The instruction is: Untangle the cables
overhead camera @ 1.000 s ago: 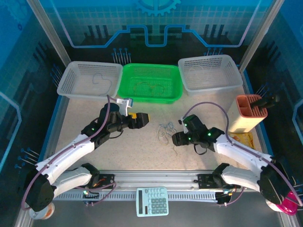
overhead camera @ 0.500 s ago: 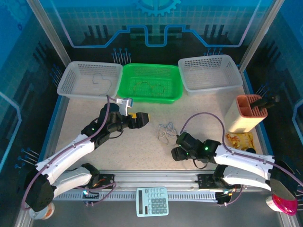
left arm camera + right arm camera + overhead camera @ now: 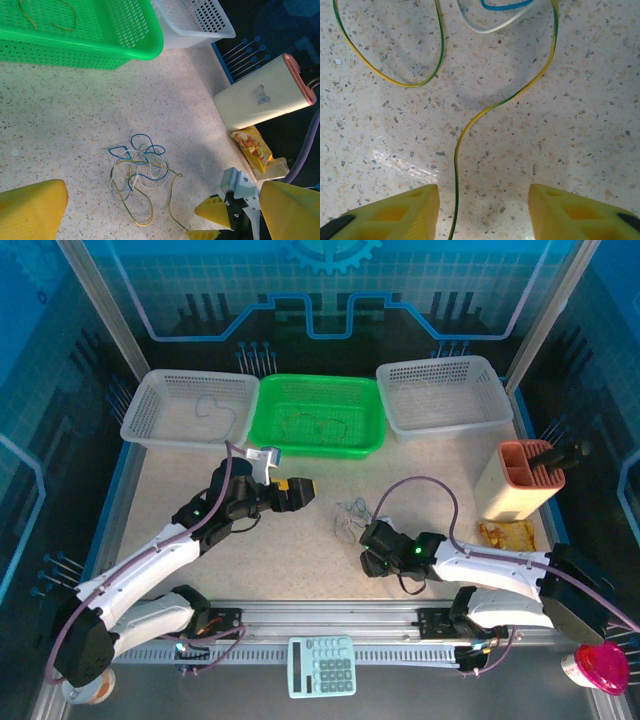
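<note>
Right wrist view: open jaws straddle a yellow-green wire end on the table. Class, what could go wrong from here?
The yellow-green wire lies thin and flat, so the right gripper may close over it and miss.
It runs into the tangle, so pulling could drag it all along.

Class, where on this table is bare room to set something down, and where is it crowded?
Free: tabletop between cables and left arm; also between right white basket and cables. Crowded: around the cables, right gripper straddling one strand.
</note>
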